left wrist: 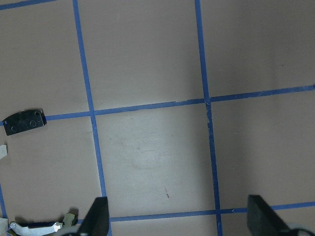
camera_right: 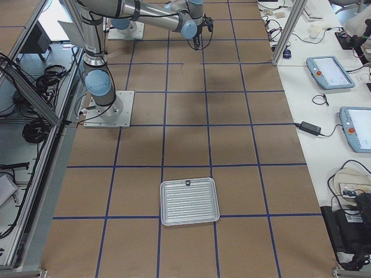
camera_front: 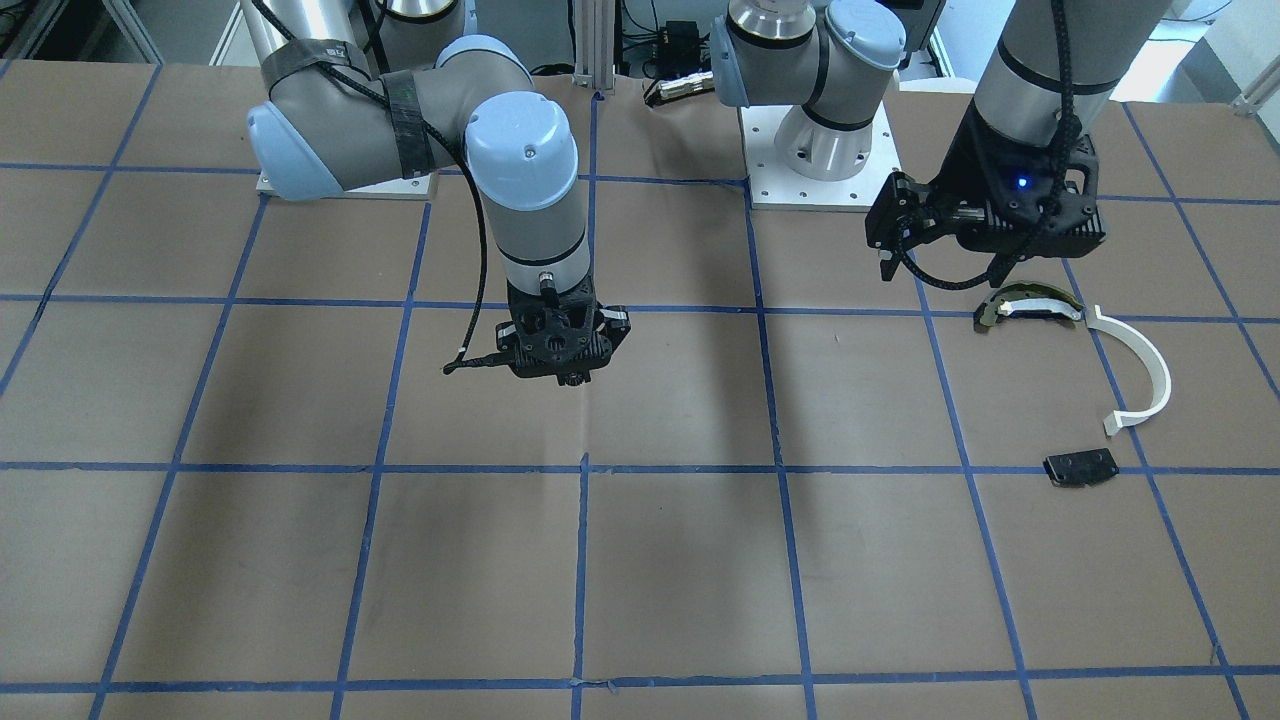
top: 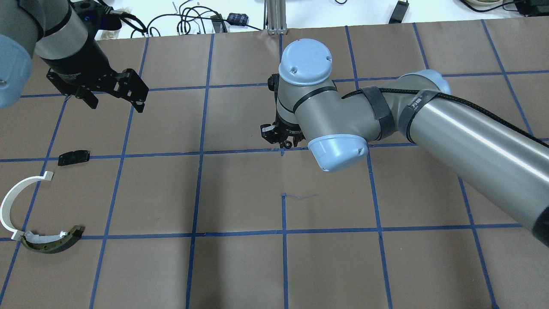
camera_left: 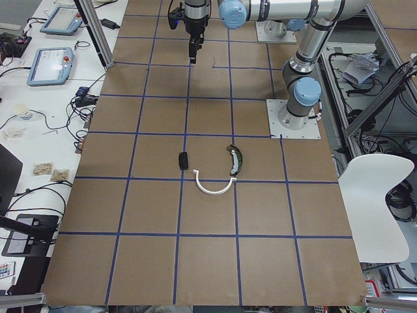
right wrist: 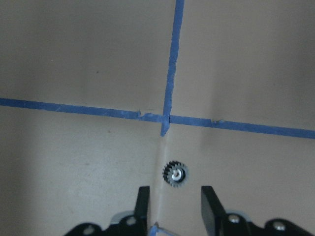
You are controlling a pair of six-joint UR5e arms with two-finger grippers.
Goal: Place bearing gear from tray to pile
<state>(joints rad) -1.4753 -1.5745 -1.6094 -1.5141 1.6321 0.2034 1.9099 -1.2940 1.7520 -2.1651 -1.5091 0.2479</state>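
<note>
The bearing gear (right wrist: 175,173), small, dark and toothed with a shiny hub, is in the air just below my right fingertips. My right gripper (right wrist: 175,191) is open and empty, its fingertips just above the gear; it hangs over the table's middle (top: 285,145). The pile lies apart from it on the robot's left: a white half-ring strip (top: 12,201), a dark curved olive-edged piece (top: 51,243) and a flat black plate (top: 73,157). My left gripper (top: 116,105) is open and empty, raised above the table near the pile.
A ribbed silver tray (camera_right: 189,201) sits near the table's right end with nothing visible in it. The table is brown paper with a blue tape grid (camera_front: 780,465). Both arm bases (camera_front: 820,150) stand at the robot's side. Cables and tablets lie along the far edge.
</note>
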